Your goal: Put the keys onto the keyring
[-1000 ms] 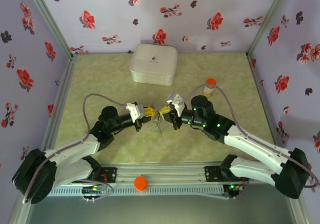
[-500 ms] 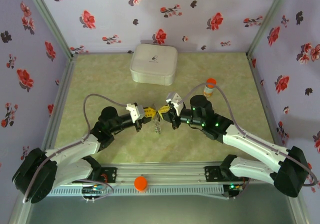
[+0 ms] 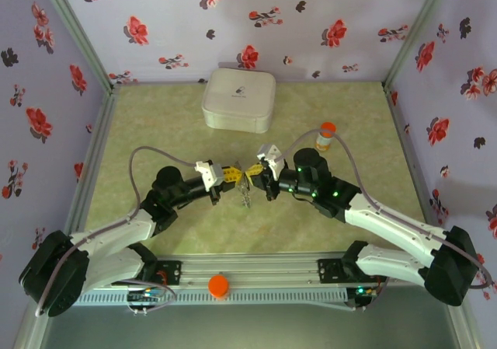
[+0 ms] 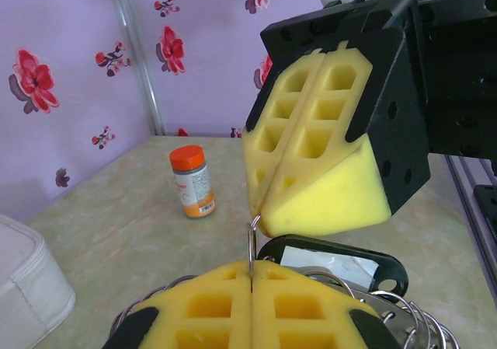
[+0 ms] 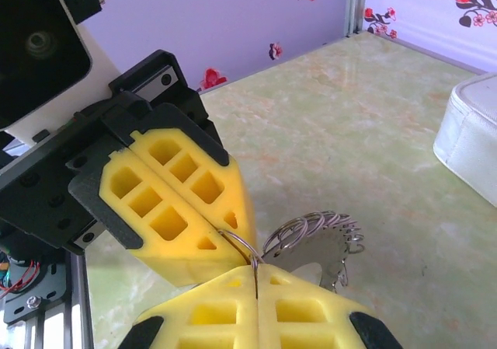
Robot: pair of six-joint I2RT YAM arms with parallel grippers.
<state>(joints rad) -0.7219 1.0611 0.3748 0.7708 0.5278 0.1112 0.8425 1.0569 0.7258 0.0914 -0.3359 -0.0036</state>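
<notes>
no legible text on white case (image 3: pixel 238 100) or bottle label (image 4: pixel 194 187)

Keyring (image 5: pixel 314 228): shiny metal wire. End effector pads (image 5: pixel 178 209): matt foam. Table (image 5: pixel 365 131): glossy.

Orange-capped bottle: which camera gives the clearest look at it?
The left wrist view: the orange-capped bottle stands upright and unobstructed, near enough to make out its label. The top external view shows the bottle small and from above, mostly its orange cap.
</notes>
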